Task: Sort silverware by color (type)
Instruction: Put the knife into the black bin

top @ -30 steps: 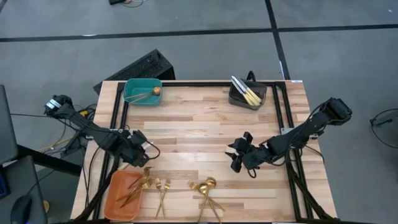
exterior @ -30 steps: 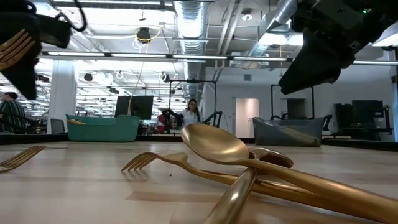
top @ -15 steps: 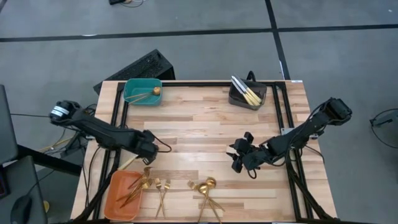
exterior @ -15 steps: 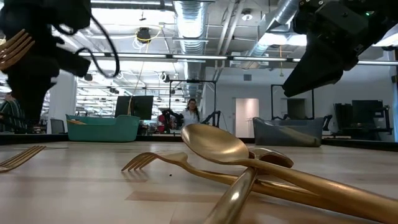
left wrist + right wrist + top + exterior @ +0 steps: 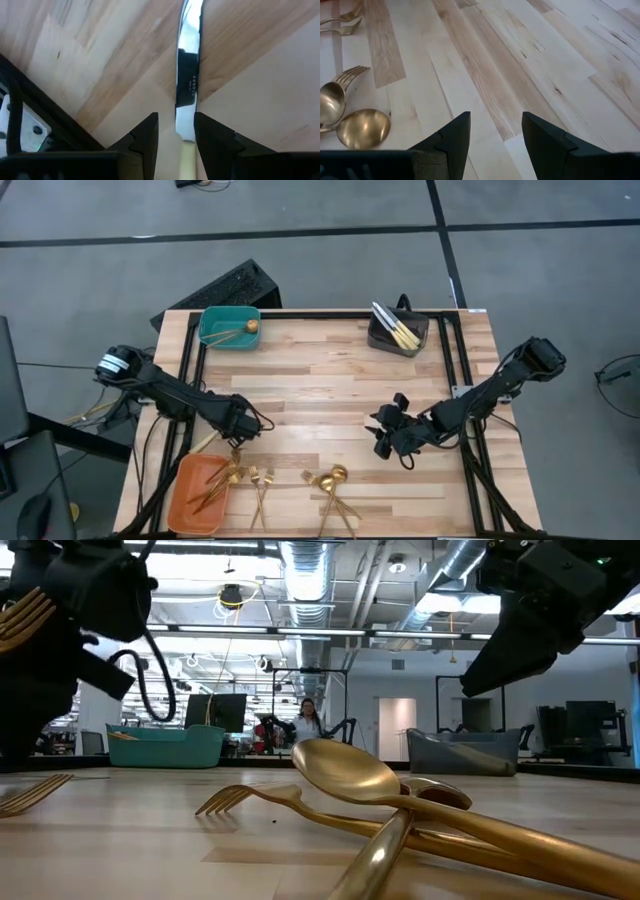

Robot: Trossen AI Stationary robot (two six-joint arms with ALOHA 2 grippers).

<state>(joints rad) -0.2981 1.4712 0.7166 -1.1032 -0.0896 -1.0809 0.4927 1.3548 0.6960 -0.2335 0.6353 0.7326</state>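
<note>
Left gripper (image 5: 238, 442): I see it low over the table's (image 5: 320, 385) left side, beside the orange bin (image 5: 190, 498); fingers narrowly parted, straddling a knife (image 5: 187, 75) lying flat on the wood.
Loose silverware: gold forks (image 5: 260, 480) and spoons (image 5: 330, 478) lie along the near edge, between the grippers.
Right gripper (image 5: 385, 435): I read it hovering right of centre, fingers apart, holding nothing.

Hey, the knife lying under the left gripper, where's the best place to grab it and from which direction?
I'd grip the knife where the silver blade meets its pale handle, coming straight down from above. It lies flat on the table and is slim, so the fingers should close across its width. The left gripper straddles that spot, fingers open. The right gripper waits mid-table.
</note>
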